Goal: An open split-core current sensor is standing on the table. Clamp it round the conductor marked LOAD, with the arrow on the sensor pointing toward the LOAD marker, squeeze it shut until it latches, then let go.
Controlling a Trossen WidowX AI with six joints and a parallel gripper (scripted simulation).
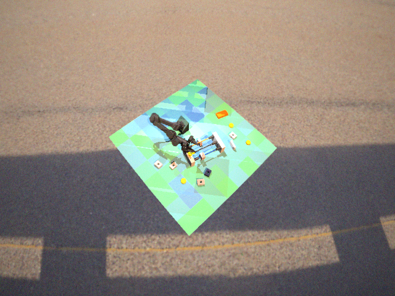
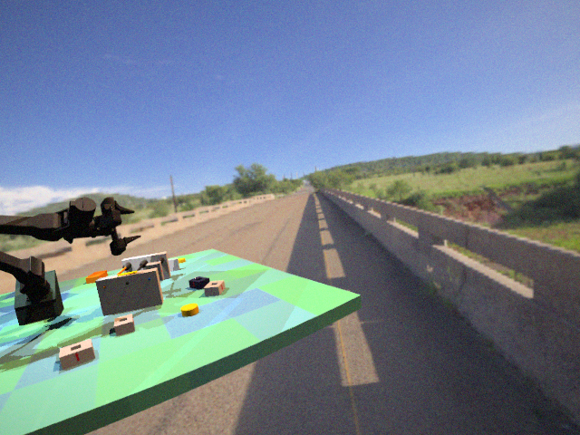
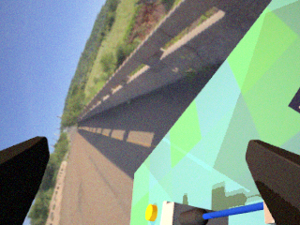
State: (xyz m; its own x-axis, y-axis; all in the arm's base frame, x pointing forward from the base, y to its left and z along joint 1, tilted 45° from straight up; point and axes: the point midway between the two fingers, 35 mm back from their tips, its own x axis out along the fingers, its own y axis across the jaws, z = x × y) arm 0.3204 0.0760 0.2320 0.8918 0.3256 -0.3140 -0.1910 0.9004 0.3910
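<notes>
One arm reaches over the green patterned surface (image 2: 281, 299), carrying the gripper (image 2: 125, 225) spread wide with nothing between its fingers; it hovers above the conductor rack (image 2: 135, 281), clear of it.

Landmark: conductor rack, read left to right in the exterior view.
- Left of rack: dark arm base (image 2: 37, 299); in front of it, near the surface edge, a tan block with a red mark (image 2: 76, 353).
- Front-left of rack: small tan block (image 2: 123, 323).
- Rack itself: grey end plate (image 2: 129, 291) faces the camera, white end plate (image 1: 219, 141) behind. Top view shows blue and black conductors (image 1: 203, 146) strung between the plates. LOAD marker not legible.
- Front-right of rack: yellow disc (image 2: 189, 309).
- Right of rack: dark navy block (image 2: 198, 282), tan block (image 2: 214, 287) just beside it.

Split-core sensor: cannot tell which block it is.
</notes>
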